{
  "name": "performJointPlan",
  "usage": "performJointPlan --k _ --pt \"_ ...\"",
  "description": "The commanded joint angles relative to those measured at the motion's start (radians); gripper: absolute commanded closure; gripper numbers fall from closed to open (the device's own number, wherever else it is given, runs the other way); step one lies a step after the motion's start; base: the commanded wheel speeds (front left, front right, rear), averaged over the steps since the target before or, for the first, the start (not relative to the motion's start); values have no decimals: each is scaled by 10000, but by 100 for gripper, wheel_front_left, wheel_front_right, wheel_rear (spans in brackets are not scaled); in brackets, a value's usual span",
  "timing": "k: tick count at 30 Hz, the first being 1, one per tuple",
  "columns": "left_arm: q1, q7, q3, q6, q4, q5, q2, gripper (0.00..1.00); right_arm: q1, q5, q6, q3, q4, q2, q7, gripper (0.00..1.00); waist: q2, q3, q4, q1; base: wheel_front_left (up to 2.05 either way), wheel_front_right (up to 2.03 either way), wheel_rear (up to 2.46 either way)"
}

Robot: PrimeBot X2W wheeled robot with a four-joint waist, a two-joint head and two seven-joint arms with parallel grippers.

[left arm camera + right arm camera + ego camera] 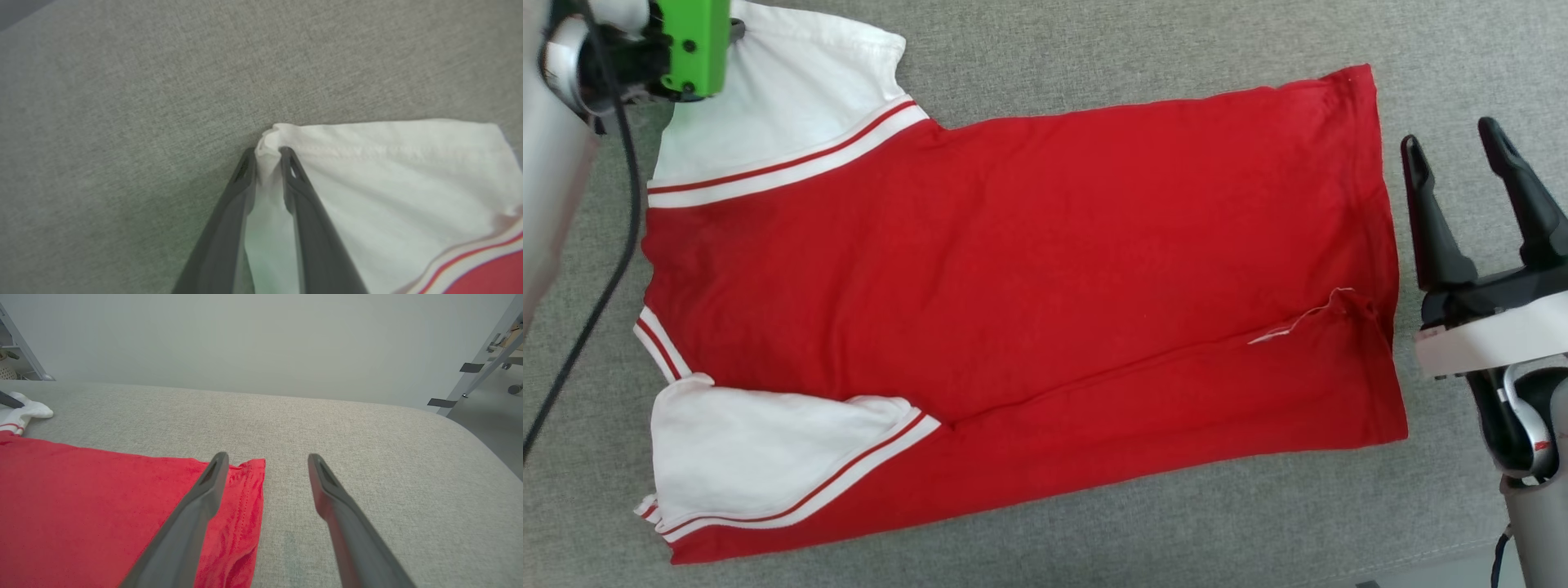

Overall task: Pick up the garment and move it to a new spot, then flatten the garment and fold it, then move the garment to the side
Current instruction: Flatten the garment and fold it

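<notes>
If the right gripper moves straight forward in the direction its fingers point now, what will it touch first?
Most likely the grey padded surface. The right gripper is open and aims just past the red corner of the garment. Depth is unclear, so it might brush that corner.

The garment [1013,286] lies on the cushion [1094,49], right end effector [1450,135] beside it.
</notes>
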Motion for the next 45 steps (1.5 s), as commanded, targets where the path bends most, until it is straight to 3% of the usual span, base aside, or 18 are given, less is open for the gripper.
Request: performJointPlan --k 1,7,11,22,28,32,43,44,45 --pt "616 -114 -324 -34 67 -91 -171 100 -289 49 -9 -101 -31 -44 -151 0 0 -169 134 -1 0 0 0" --pt "673 -1531 -632 -36 -621 -136 -133 100 -881 25 -9 -409 -171 -610 158 0 0 -833 623 -1 0 0 0" --pt "880 -2418 -901 -37 -1126 -197 -100 100 -1583 336 -9 -233 -154 -1177 1308 0 0 -1313 969 -1 0 0 0" --pt "1762 -4336 -1337 -37 -2399 -86 16 100 -3521 2945 -9 1496 1430 -3439 7151 0 0 -1959 1891 -1 0 0 0" --pt "1958 -4722 -1404 111 -3034 93 -23 100 -4172 3841 -9 2432 2548 -4007 9312 0 0 -1666 2266 -1 0 0 0" --pt "1948 -4928 -1399 251 -3392 215 -68 100 -4590 4076 -9 2871 3292 -3936 9843 0 0 -1401 2488 -1 0 0 0" --pt "1934 -5234 -1394 387 -3586 304 -179 100 -4663 4362 -9 4637 5119 -3326 9510 0 0 -1059 2685 -1 0 0 0" --pt "1963 -5257 -1397 384 -3544 292 -171 100 -4659 4434 -9 4787 5164 -3330 9338 60 0 -1098 2657 -1 0 0 0" --pt "1980 -5281 -1394 384 -3511 286 -155 100 -4682 4454 -9 4879 5162 -3352 9088 100 0 -1130 2632 -1 0 0 0"
